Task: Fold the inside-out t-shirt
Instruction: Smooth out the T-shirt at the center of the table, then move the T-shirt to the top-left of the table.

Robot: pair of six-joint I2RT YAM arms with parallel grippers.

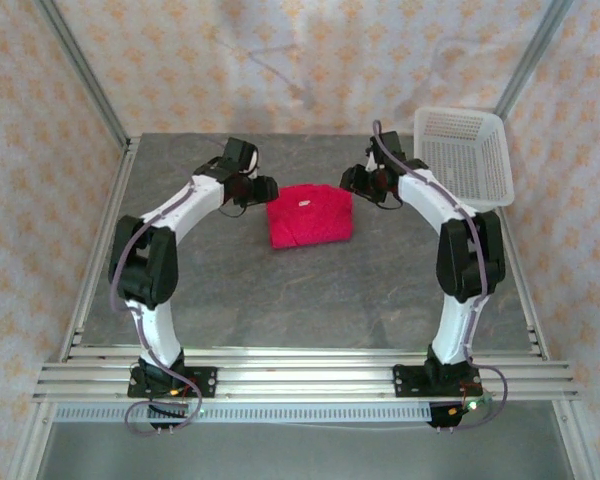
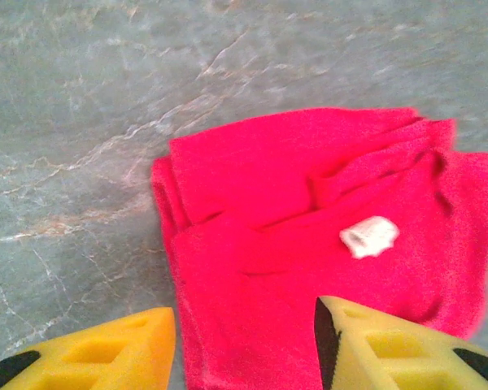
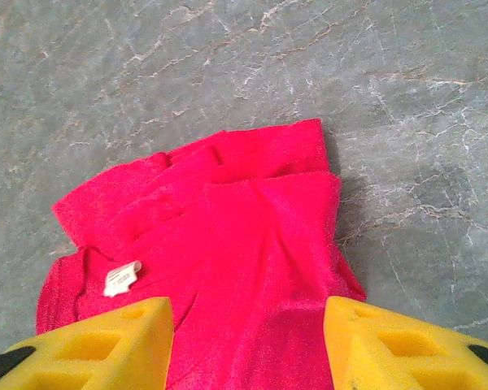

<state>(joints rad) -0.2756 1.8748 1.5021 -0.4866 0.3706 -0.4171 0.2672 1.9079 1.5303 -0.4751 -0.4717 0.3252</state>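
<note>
The inside-out t-shirt (image 1: 311,215) lies folded into a compact red rectangle on the grey table, its small white tag (image 2: 368,236) facing up. My left gripper (image 1: 264,188) hovers at the shirt's upper left corner, jaws open, with the fabric (image 2: 309,211) flat below and between the yellow fingers (image 2: 138,349). At the upper right corner my right gripper (image 1: 352,182) is open too; the shirt (image 3: 236,244) and its tag (image 3: 122,278) lie under its yellow fingers (image 3: 390,345). Neither holds the cloth.
A white mesh basket (image 1: 464,155) stands at the back right, just behind the right arm. Aluminium frame posts and patterned walls enclose the table. Bare grey tabletop (image 1: 310,300) stretches in front of the shirt.
</note>
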